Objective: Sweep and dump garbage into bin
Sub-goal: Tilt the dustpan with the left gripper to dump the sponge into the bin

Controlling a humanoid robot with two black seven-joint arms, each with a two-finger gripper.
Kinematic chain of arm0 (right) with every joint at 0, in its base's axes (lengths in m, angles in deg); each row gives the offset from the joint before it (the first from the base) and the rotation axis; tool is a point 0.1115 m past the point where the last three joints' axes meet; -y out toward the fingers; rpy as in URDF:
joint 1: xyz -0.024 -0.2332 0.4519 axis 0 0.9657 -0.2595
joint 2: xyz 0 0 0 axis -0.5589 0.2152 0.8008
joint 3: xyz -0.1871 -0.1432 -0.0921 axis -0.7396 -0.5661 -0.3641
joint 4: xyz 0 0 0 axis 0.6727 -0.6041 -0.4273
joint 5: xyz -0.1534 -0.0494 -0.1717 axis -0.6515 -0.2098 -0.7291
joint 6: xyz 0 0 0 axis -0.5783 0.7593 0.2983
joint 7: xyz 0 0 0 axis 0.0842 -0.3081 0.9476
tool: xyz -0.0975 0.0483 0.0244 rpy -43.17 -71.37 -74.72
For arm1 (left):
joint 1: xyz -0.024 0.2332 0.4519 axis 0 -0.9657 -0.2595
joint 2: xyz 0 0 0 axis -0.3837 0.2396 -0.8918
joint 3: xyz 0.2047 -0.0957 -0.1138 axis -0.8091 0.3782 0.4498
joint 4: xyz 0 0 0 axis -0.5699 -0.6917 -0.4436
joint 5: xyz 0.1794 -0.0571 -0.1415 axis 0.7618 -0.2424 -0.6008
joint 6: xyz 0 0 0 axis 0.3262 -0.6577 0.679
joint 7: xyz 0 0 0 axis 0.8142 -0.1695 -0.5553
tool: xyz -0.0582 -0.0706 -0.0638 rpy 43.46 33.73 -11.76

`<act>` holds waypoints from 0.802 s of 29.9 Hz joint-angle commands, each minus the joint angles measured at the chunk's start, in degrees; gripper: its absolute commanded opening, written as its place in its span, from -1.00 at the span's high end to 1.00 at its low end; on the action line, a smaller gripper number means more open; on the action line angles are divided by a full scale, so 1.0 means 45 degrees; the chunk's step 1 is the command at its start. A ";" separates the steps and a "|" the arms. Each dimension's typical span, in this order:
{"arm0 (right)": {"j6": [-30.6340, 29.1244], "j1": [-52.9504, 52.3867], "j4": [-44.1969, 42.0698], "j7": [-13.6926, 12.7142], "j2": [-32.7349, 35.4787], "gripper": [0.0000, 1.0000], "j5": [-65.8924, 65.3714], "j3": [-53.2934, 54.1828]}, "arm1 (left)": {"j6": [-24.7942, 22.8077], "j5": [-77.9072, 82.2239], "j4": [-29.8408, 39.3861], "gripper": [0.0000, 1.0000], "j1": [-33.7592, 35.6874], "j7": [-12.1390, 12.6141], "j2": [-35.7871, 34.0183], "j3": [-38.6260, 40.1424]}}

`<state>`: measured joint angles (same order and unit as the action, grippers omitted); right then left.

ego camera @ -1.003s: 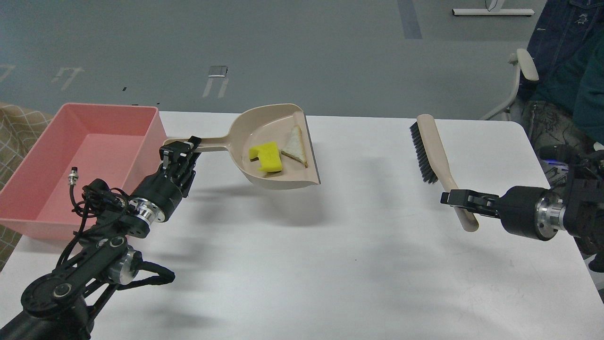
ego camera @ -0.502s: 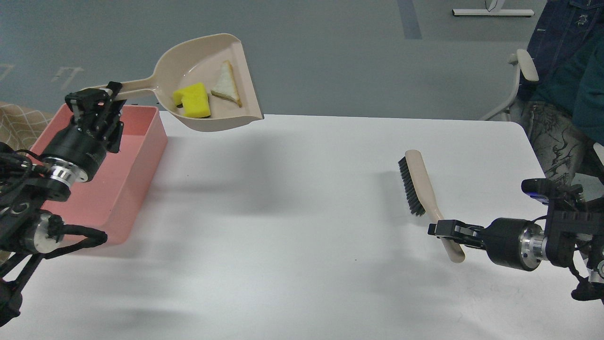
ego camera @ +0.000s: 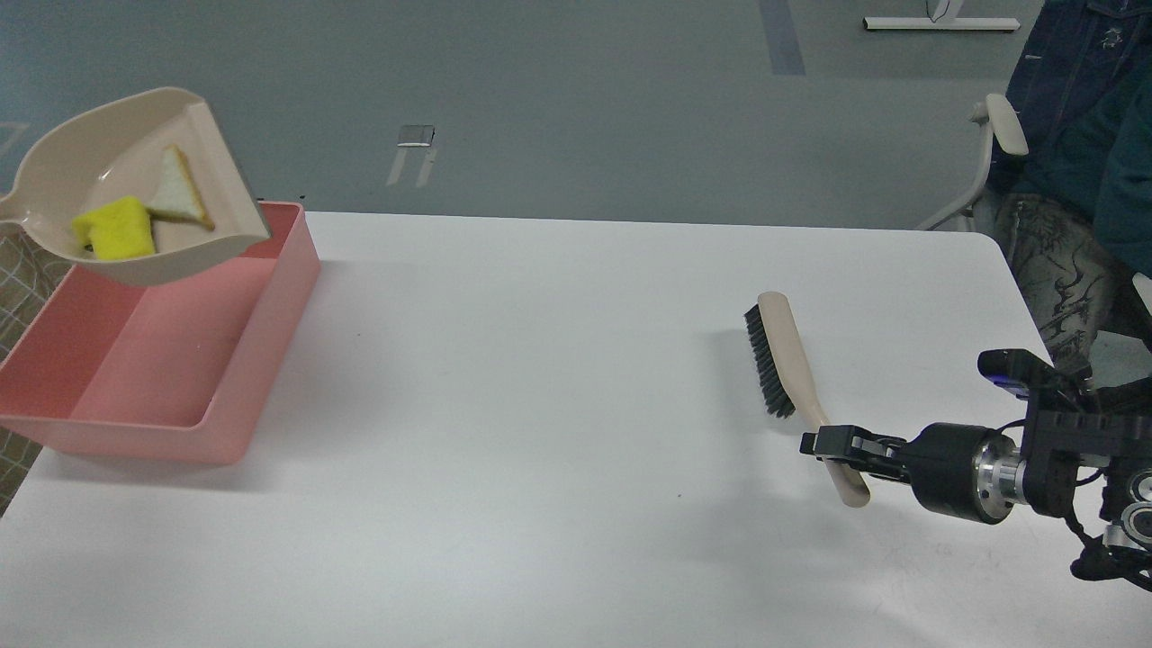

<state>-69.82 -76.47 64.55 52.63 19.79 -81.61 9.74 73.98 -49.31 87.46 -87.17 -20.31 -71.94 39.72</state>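
The beige dustpan hangs in the air above the far end of the salmon-pink bin at the table's left. In the pan lie the yellow sponge chunk and the pale bread slice. The pan's handle runs off the left edge, and my left gripper is out of view. My right gripper is shut on the handle of a beige brush with black bristles, at the right of the table.
The white table carries the bin at its left edge and the brush at the right. A chair and a person in dark blue clothing are beyond the far right corner.
The dustpan with both scraps has moved left and now hangs over the bin; my left gripper has left the view. My right gripper has drawn the brush slightly nearer.
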 commanded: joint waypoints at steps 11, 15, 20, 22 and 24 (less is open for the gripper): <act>0.0038 0.0267 0.0180 -0.0003 -0.0451 1.00 0.0000 -0.0035 | 0.1164 0.5211 -0.0663 1.00 -0.0321 -0.1876 -0.1373 0.0514; 0.0038 0.0267 0.0180 -0.0003 -0.0471 1.00 0.0000 -0.0016 | 0.2235 0.7513 -0.0644 1.00 -0.0341 -0.2306 -0.1373 0.0514; 0.0038 0.0286 0.0180 -0.0003 -0.0452 1.00 0.0000 0.0004 | 0.3332 0.9197 -0.0527 1.00 -0.0341 -0.2678 -0.1412 0.0417; 0.0038 0.0286 0.0180 -0.0003 -0.0471 1.00 -0.0019 0.0023 | 0.3547 0.9919 -0.0410 1.00 -0.0341 -0.2795 -0.1412 0.0397; 0.0038 0.0267 0.0180 -0.0003 -0.0529 1.00 -0.0019 0.0023 | 0.3645 1.0874 0.0115 1.00 -0.0341 -0.2912 -0.1412 0.0397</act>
<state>-69.65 -75.18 65.37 52.63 17.67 -81.69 9.79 89.59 -5.29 85.70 -88.70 -32.77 -78.30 41.54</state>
